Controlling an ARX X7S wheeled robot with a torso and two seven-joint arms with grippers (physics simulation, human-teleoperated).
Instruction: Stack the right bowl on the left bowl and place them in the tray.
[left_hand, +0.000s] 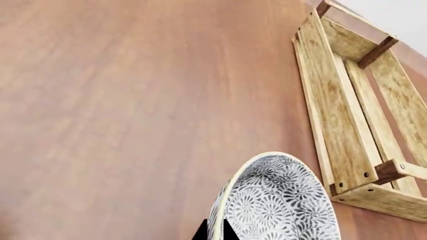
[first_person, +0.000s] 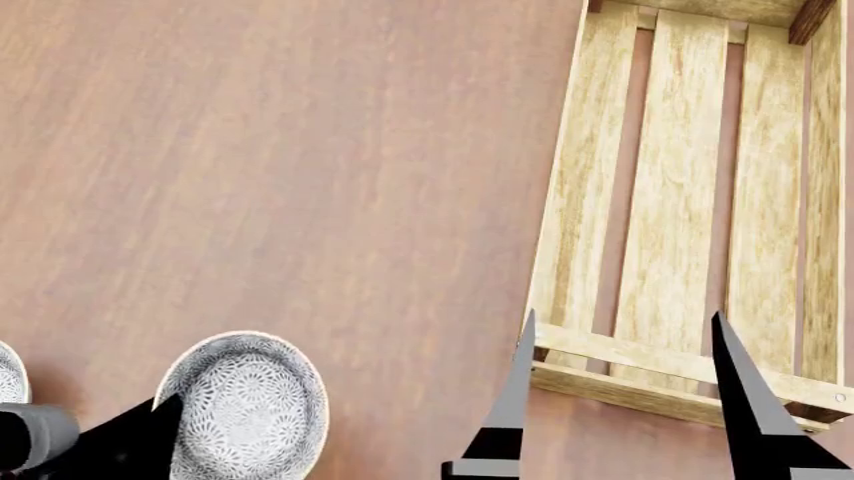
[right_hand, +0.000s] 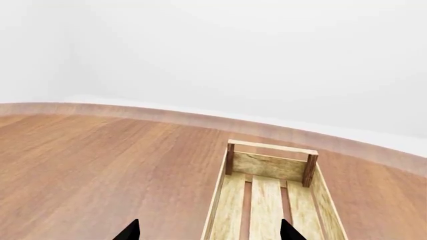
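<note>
Left gripper (first_person: 158, 420) pinches the rim of one bowl (first_person: 247, 405), fingers closed on its edge. A second bowl (first_person: 7, 375) shows only as a sliver at the head view's left edge. Risk: rim-only hold; the bowl may tilt or slip when carried.

Right gripper (first_person: 621, 375) hangs wide open, empty, over the near end of the tray (first_person: 561, 230). It may block placement there. Table (first_person: 267, 150) otherwise bare.
</note>
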